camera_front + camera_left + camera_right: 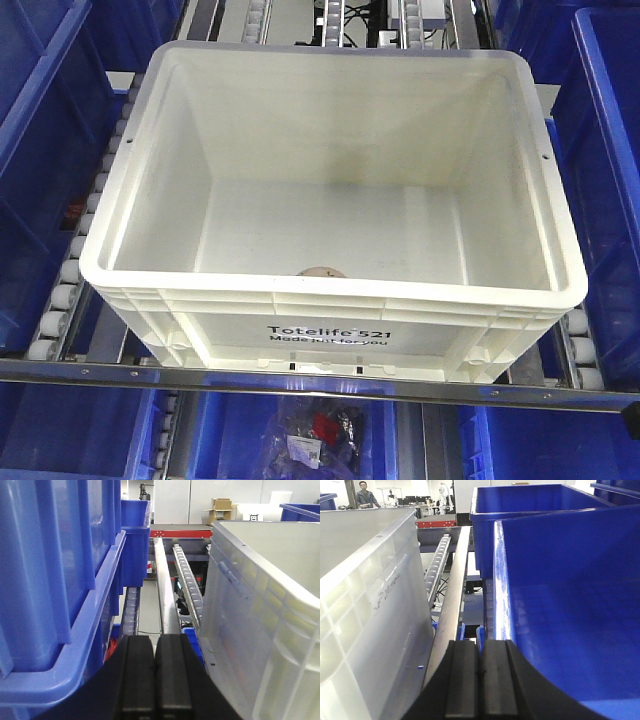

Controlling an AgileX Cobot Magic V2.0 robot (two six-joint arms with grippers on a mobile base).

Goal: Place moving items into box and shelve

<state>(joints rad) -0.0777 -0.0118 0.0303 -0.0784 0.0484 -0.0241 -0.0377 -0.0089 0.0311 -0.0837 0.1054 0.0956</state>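
box (330, 330) — long axis left-right, print facing camera | pink ball (322, 271) inside

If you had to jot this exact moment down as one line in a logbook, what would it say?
white crate: on roller shelf between blue bins | pink plush ball: inside, barely showing at near wall | left gripper: shut, empty | right gripper: shut, empty

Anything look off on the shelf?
Nothing stands out. The white crate sits square on the roller shelf between blue bins. A small pink item shows inside, mostly hidden by the near wall.
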